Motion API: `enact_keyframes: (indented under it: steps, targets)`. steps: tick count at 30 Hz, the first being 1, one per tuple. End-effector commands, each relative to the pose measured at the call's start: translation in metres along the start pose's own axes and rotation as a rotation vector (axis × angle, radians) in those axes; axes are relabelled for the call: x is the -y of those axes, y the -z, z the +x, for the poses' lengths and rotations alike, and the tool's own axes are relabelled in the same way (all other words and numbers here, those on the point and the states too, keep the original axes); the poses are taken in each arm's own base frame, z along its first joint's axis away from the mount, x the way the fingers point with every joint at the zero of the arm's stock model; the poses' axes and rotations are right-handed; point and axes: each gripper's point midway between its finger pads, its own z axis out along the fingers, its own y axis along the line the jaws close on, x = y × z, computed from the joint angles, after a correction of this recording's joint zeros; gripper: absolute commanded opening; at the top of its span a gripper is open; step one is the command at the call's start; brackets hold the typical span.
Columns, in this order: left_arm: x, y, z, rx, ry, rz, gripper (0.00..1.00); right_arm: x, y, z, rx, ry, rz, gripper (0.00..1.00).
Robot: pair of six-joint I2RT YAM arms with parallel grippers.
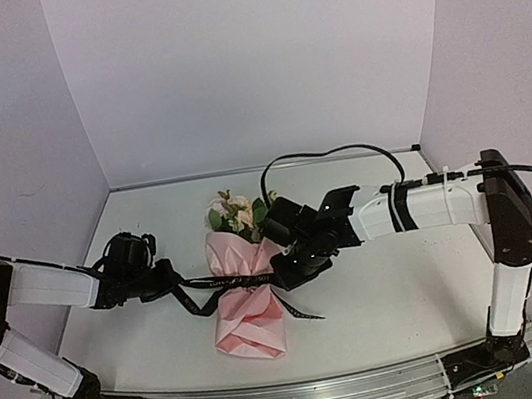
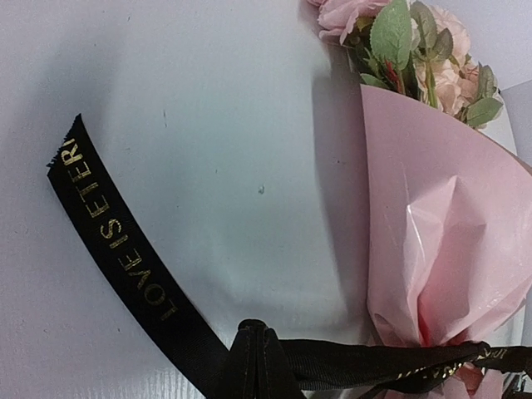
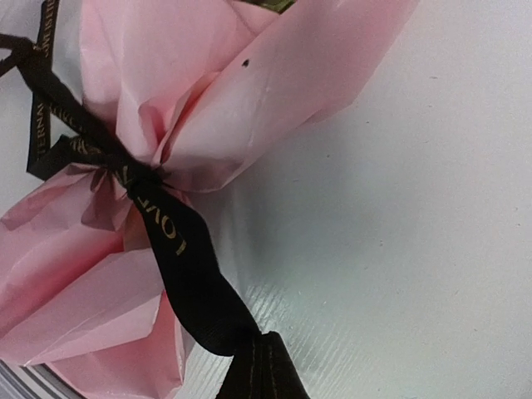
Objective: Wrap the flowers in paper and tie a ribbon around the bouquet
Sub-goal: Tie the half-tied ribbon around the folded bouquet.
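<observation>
The bouquet (image 1: 246,299) lies in the middle of the table, a cone of pink paper (image 2: 449,233) with the flowers (image 1: 236,214) pointing to the back. The black ribbon (image 1: 220,282) with gold lettering is cinched around the paper's waist (image 3: 125,179). My left gripper (image 2: 256,334) is shut on the ribbon left of the bouquet. From there a taut stretch (image 2: 391,366) runs to the paper and a loose tail (image 2: 108,224) trails away. My right gripper (image 3: 264,342) is shut on the other ribbon end (image 3: 187,266), just right of the bouquet. The stems are hidden inside the paper.
White walls (image 1: 254,60) close off the back and both sides of the table (image 1: 400,279). A black cable (image 1: 325,155) loops above the right arm. A metal rail (image 1: 297,392) runs along the near edge between the arm bases.
</observation>
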Motion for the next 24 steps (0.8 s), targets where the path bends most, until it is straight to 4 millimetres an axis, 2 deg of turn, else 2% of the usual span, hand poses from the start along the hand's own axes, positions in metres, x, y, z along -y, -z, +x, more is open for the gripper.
enact_keyframes:
  steps: [1,7,10,12,17,24]
  targets:
    - [0.010,-0.001,-0.013,0.014,-0.006,0.034,0.00,0.026,0.016,-0.010,0.071,-0.148,0.099,0.00]
    - [0.010,0.000,-0.012,0.009,0.011,0.044,0.00,0.033,0.005,-0.005,0.142,-0.280,0.082,0.00]
    - [0.021,0.001,-0.012,0.004,-0.006,0.097,0.00,0.022,0.004,-0.010,0.151,-0.243,0.024,0.01]
    - [0.031,0.002,-0.011,-0.011,-0.030,0.147,0.00,0.013,0.006,-0.015,0.155,-0.203,-0.014,0.05]
    - [0.049,0.002,-0.007,-0.052,-0.069,0.244,0.00,-0.009,0.009,-0.019,0.132,-0.087,-0.110,0.29]
    - [0.054,0.003,-0.008,-0.063,-0.093,0.257,0.00,-0.011,0.021,-0.018,0.138,0.031,-0.133,0.56]
